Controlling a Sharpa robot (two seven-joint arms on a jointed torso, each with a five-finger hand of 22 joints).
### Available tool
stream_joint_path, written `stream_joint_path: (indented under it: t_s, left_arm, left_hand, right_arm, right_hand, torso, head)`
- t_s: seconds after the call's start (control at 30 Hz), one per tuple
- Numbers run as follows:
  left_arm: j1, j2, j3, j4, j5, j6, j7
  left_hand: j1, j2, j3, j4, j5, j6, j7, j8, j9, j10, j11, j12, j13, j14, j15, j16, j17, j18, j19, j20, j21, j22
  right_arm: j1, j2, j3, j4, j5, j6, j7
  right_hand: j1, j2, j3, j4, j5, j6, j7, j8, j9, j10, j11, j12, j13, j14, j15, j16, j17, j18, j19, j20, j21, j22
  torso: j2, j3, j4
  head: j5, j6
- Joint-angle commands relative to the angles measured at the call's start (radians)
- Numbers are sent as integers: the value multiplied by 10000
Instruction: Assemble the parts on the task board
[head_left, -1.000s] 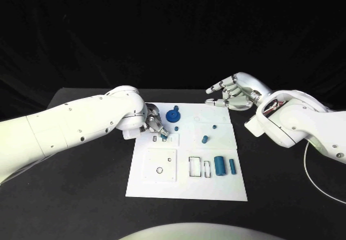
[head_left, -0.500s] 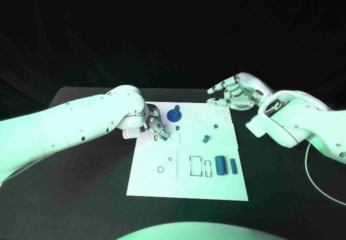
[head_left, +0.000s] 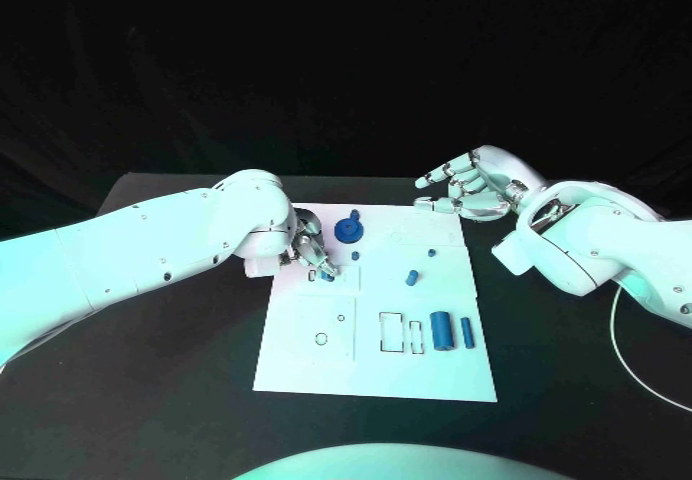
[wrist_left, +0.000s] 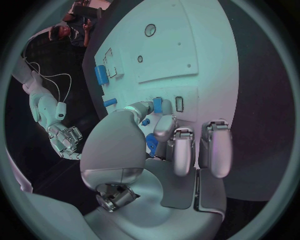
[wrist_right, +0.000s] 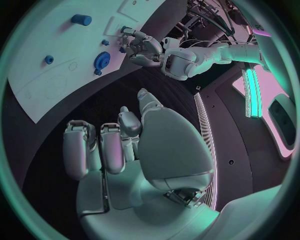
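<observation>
At centre left of the head view, the left hand (head_left: 307, 250) is bent down over the task board (head_left: 378, 375), a small blue part (wrist_left: 157, 104) pinched in its fingertips. At upper right, the right hand (head_left: 469, 188) is held above the counter (head_left: 144, 380), released, fingers loosely curled.

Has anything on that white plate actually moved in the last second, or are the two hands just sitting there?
Almost nothing moved. The left hand holds a small blue part at the task board as before. The right hand hovers beyond the board's far corner, holding nothing. The loose blue parts lie where they were.
</observation>
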Motion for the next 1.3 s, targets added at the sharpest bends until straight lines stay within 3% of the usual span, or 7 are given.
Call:
stream_joint_path:
  t_s: [0.03,0.27,0.53,1.3]
  left_arm:
    - [-77,18,-61,-25,-70,348,-795]
    - [-77,118,-71,-157,-74,363,-807]
    - [-77,276,-162,-442,-86,505,-825]
    - [-85,427,-216,-641,-351,672,-840]
  left_hand:
    - [-98,21,1805,-1785,63,20,-44,28,22,73,22,-39,6,1051,-19,31,2629,-140,589,-32,-17,1602]
    - [-234,88,1824,-1756,95,41,-56,34,43,110,14,-23,27,1051,-23,31,2629,-138,586,-37,-27,1592]
    - [-928,400,1389,-1407,35,245,-174,33,79,239,-57,76,136,1051,-75,31,2629,-151,612,-73,0,1651]
    - [-1825,464,-20,-958,22,627,-322,-119,18,366,-171,233,353,1051,-170,31,2629,-182,671,-164,71,1786]
  right_arm:
    - [-8,5,0,6,16,130,88]
    - [-8,-5,-1,18,13,144,86]
    - [-8,-18,-1,61,11,185,91]
    - [-8,-57,-2,142,-27,212,104]
  right_hand:
    - [-34,92,-44,18,59,57,1,10,15,-56,0,-31,-4,565,-37,-44,387,87,-71,-13,-40,-16]
    - [-34,92,-44,18,59,57,1,10,15,-56,0,-31,-4,565,-37,-44,387,87,-71,-13,-40,-16]
    - [-25,102,-44,13,66,60,-1,9,15,-66,-2,-54,-22,560,-39,-65,360,93,-85,-15,-52,-41]
    - [-32,108,-51,17,65,63,-1,10,15,-70,-2,-64,-30,562,-40,-62,367,94,-87,-16,-55,-46]
  torso:
    - [6,2,-6]
    - [-3,7,-12]
    - [-7,11,-4]
    - [-7,10,0]
  head:
    - [14,-6]
    - [14,-13]
    - [-6,-47]
    - [-42,-52]
